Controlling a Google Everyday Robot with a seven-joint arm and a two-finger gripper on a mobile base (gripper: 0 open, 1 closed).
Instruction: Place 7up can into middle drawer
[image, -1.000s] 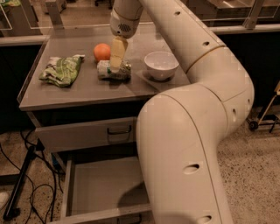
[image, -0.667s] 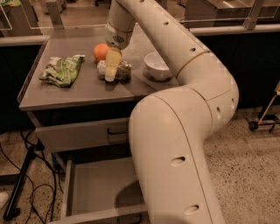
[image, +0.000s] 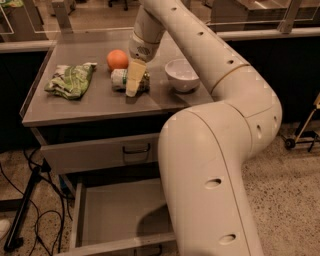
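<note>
The 7up can (image: 118, 79) lies on its side on the grey counter top (image: 100, 102), just in front of the orange. My gripper (image: 133, 86) reaches down from above and is right at the can's middle, covering part of it. The middle drawer (image: 112, 212) is pulled out below the counter, its flat grey floor bare. My arm's large white body (image: 210, 165) stands over the drawer's right part and hides it.
An orange (image: 117, 59) sits behind the can. A green-and-white snack bag (image: 70, 80) lies at the counter's left. A white bowl (image: 182, 75) stands to the right of the can. A closed drawer front with a black loop handle (image: 136, 148) is above the open drawer. Cables (image: 30, 200) trail on the floor at left.
The arm has swung a little to the left and the gripper has come down lower at the can. The can, orange, bag and bowl have stayed put.
</note>
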